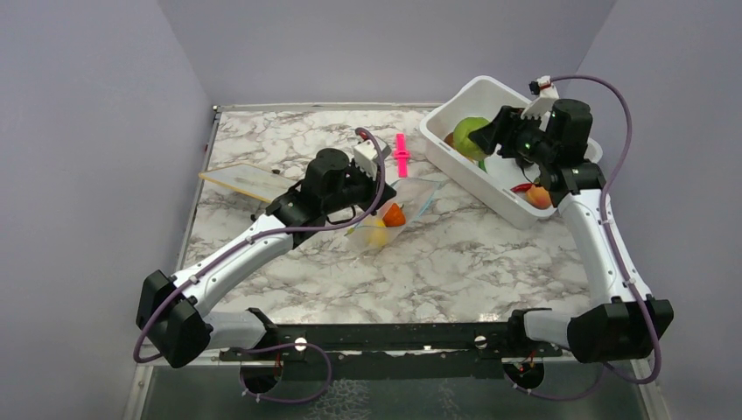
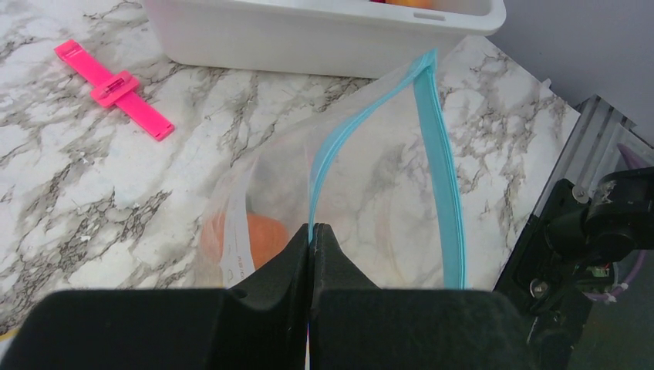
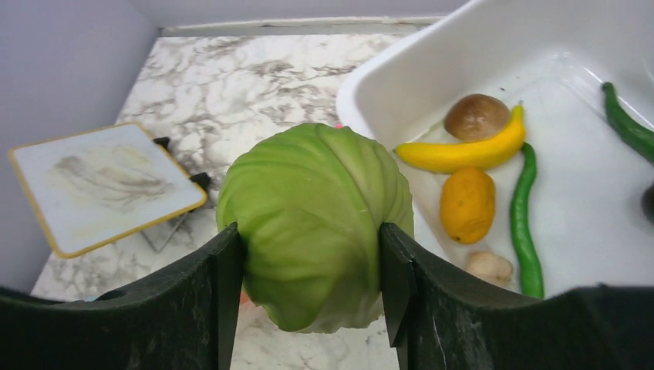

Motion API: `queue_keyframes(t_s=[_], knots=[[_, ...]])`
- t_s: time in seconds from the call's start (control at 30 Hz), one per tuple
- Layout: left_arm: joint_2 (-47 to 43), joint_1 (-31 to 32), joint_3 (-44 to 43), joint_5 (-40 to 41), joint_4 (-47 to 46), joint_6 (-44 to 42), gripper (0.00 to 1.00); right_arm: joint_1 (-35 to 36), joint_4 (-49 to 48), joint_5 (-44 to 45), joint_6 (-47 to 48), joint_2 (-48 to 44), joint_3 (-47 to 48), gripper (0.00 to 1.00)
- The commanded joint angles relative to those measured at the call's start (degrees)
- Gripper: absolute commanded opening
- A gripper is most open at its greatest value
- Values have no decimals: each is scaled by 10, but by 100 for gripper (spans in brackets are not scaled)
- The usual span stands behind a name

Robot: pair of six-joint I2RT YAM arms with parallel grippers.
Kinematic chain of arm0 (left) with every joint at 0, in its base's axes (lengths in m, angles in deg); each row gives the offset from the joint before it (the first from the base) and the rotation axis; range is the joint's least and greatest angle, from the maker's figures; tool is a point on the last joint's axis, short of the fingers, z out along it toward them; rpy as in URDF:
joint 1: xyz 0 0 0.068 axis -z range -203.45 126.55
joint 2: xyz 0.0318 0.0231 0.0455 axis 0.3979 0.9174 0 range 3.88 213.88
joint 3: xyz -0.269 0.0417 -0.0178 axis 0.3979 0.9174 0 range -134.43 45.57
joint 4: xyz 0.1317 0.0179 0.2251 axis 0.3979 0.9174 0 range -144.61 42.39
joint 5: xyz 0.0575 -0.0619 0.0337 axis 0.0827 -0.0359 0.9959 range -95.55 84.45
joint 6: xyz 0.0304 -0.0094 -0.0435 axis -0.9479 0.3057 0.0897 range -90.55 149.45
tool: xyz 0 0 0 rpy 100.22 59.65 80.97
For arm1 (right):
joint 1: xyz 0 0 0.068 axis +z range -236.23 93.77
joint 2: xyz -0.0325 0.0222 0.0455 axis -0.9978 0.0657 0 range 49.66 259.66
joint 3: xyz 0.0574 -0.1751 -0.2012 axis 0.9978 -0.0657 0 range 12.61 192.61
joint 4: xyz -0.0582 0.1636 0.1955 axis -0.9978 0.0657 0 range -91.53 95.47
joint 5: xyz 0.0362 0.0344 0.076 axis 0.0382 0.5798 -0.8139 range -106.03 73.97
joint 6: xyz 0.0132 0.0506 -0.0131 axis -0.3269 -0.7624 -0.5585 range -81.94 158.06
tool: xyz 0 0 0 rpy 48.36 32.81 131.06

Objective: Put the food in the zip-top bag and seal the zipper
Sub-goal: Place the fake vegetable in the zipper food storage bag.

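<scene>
The clear zip-top bag [image 2: 385, 177] is held up over the marble with its mouth standing open. My left gripper [image 2: 311, 231] is shut on one side of its light blue zipper [image 2: 443, 169]. Inside the bag I see an orange piece [image 2: 262, 235] and a yellow piece [image 1: 376, 232]. My right gripper [image 3: 308, 231] is shut on the green ball [image 3: 316, 216], a cabbage, and holds it in the air at the left end of the white tub [image 1: 490, 188]. More food lies in the tub: a yellow banana [image 3: 463, 152], a brown ball [image 3: 476, 116], an orange piece [image 3: 466, 204] and a green bean [image 3: 524, 216].
A bright pink clip [image 1: 402, 155] lies on the table between the bag and the tub. A flat pale board [image 1: 241, 181] rests propped at the left. Grey walls close in the table on the left, back and right.
</scene>
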Motion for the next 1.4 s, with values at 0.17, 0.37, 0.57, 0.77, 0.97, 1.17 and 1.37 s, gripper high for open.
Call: queue_keyframes(t_s=[0.17,0.37,0.57,0.77,0.97,1.17,1.37], knots=[[22,1,-62,9,12,19,0,0,-131,-249,-110,-83,-76,34],[31,1,-64,4,2,26,0,0,-357,-364,-249,-128,-181,34],[50,1,-71,13,5,31,0,0,-463,-386,-336,-129,-225,34],[60,0,-85,79,25,63,0,1,-484,-398,-372,-112,-202,34],[42,0,-83,145,10,85,0,32,-452,-373,-368,-110,-204,34],[51,0,-90,135,2,107,0,72,-443,-339,-375,-95,-211,34],[61,0,-86,91,-15,127,0,83,-408,-305,-371,-73,-217,33]])
